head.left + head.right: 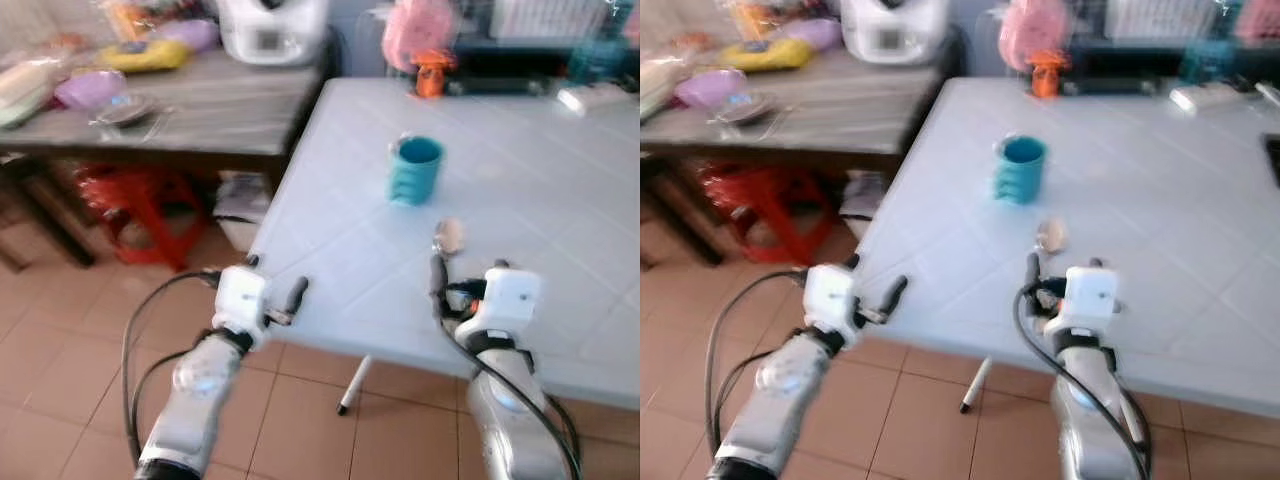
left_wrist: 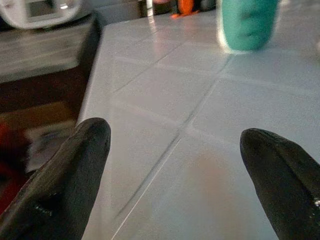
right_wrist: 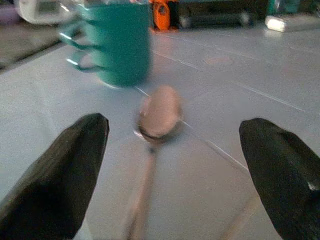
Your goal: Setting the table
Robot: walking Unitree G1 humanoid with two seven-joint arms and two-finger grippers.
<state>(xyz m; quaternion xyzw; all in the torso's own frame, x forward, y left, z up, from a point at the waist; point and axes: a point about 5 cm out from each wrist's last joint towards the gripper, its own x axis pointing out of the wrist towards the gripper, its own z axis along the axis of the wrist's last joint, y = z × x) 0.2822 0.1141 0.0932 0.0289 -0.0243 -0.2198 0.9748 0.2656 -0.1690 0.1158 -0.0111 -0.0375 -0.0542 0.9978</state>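
Observation:
A teal cup stands upright on the pale blue table, toward its left side. A metal spoon lies flat just in front of the cup, its bowl toward the cup. My right gripper hovers at the spoon's handle end. In the right wrist view its fingers are spread wide open, with the spoon lying between them, untouched. My left gripper is open over the table's front left corner with nothing in it, and the cup lies well ahead of it.
A wooden side table at the left carries a white cooker, a purple bowl and other clutter. A red stool sits under it. An orange toy and a pink object stand at the far edge.

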